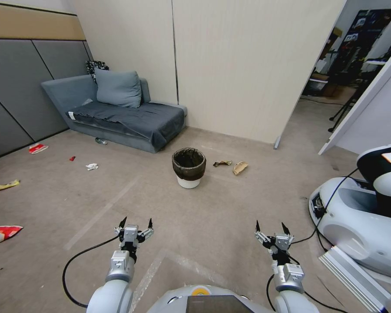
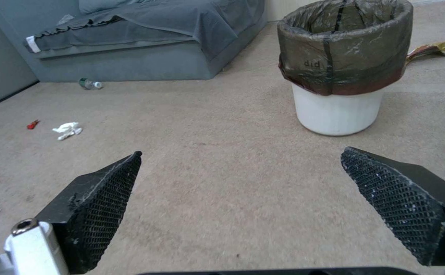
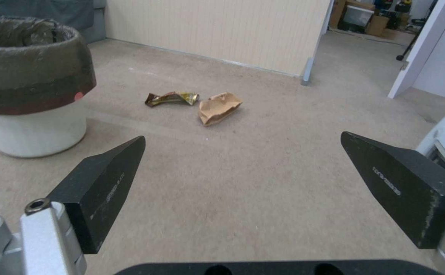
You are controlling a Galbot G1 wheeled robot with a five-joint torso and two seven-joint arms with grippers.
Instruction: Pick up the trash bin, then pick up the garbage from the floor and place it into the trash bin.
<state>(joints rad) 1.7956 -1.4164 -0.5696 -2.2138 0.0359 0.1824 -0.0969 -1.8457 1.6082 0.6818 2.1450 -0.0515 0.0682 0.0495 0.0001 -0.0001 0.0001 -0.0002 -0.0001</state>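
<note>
The trash bin, a white bucket with a dark bag over its rim, stands upright on the carpet ahead of me, also in the left wrist view and right wrist view. Garbage lies scattered: a gold wrapper and a brown paper scrap right of the bin, a white tissue, a red-and-white wrapper, a yellow wrapper, a red-and-white carton and a small bottle to the left. My left gripper and right gripper hang open and empty, well short of the bin.
A grey sofa stands against the back-left wall. Another white robot base and a metal rail crowd the right side. A doorway opens at the back right. Bare carpet lies between me and the bin.
</note>
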